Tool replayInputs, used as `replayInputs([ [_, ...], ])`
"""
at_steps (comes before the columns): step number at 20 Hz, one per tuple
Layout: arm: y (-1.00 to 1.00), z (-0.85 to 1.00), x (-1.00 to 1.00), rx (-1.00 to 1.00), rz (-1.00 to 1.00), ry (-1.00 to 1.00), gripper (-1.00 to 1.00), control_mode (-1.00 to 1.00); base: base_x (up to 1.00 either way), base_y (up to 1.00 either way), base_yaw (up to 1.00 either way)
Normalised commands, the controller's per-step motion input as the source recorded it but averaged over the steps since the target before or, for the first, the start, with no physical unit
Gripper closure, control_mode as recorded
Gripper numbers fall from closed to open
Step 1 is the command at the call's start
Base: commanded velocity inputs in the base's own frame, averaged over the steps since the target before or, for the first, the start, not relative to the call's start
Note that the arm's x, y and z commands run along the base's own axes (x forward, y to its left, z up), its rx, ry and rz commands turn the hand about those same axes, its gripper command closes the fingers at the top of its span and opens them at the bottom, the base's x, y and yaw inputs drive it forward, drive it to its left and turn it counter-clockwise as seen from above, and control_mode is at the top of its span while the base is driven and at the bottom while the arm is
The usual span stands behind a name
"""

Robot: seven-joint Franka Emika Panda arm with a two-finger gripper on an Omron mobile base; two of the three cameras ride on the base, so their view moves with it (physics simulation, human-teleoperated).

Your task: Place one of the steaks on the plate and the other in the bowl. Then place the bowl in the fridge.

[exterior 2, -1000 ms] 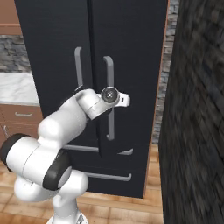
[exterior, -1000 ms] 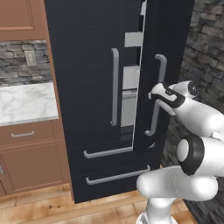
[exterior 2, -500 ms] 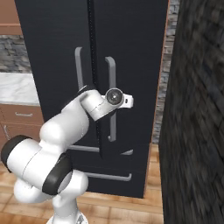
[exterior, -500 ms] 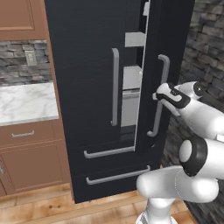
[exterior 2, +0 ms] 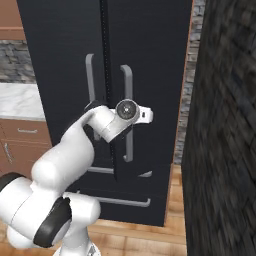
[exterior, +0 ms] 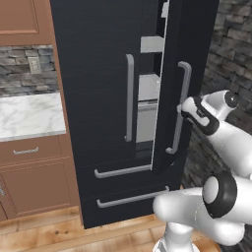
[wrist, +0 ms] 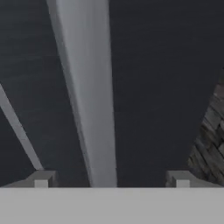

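Two-finger gripper [wrist: 112, 179] on the white arm: fingertips [wrist: 41, 179] stand wide apart, one on each side of a long grey vertical handle [wrist: 87, 96], with clear gaps between tips and bar. Nothing clamped.

From the left base view, gripper [exterior: 183, 109] sits at the mid-height of the right-hand door handle [exterior: 180, 106], just beside or touching it; contact cannot be told from here. From the right base view, the wrist covers the middle of that same handle [exterior 2: 129, 90].

Tall black double-door fridge [exterior: 98, 74]: right door [exterior: 194, 54] swung ajar, a narrow vertical gap between the two doors. Through the gap, grey inner shelves [exterior: 147, 88] show, stacked one above another. Left door shut, its own grey handle [exterior: 129, 98] upright. Below the doors, two black drawers with horizontal grey pulls [exterior: 123, 171].

Left of fridge: white marble countertop [exterior: 29, 113] over brown wooden cabinets [exterior: 34, 182], grey stone backsplash [exterior: 24, 71] above. Right of fridge: dark stone wall [exterior 2: 225, 125]. Light wooden plank floor [exterior: 59, 234] underneath.
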Motion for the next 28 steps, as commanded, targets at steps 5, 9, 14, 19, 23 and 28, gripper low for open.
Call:
replayInputs([
  [5, 0.60, 0.50, -0.80, -0.26, -0.13, 0.20, -1.00, -1.00, 0.00, 0.00, 0.00],
  [9, 0.79, 0.48, -0.79, -0.31, -0.11, 0.17, -1.00, -1.00, 0.00, 0.00, 0.00],
  [14, 1.00, 0.11, -0.09, -0.45, 0.01, 0.39, -1.00, -1.00, 0.00, 0.00, 0.00],
  [19, 0.77, -0.21, 0.07, -0.36, 0.13, 0.33, -1.00, -1.00, 0.00, 0.00, 0.00],
  [23, 0.28, -0.26, 0.78, -0.08, 0.01, 0.09, -1.00, -1.00, 0.00, 0.00, 0.00],
  [28, -0.18, -0.33, 0.90, -0.02, 0.25, 0.09, -1.00, -1.00, 0.00, 0.00, 0.00],
])
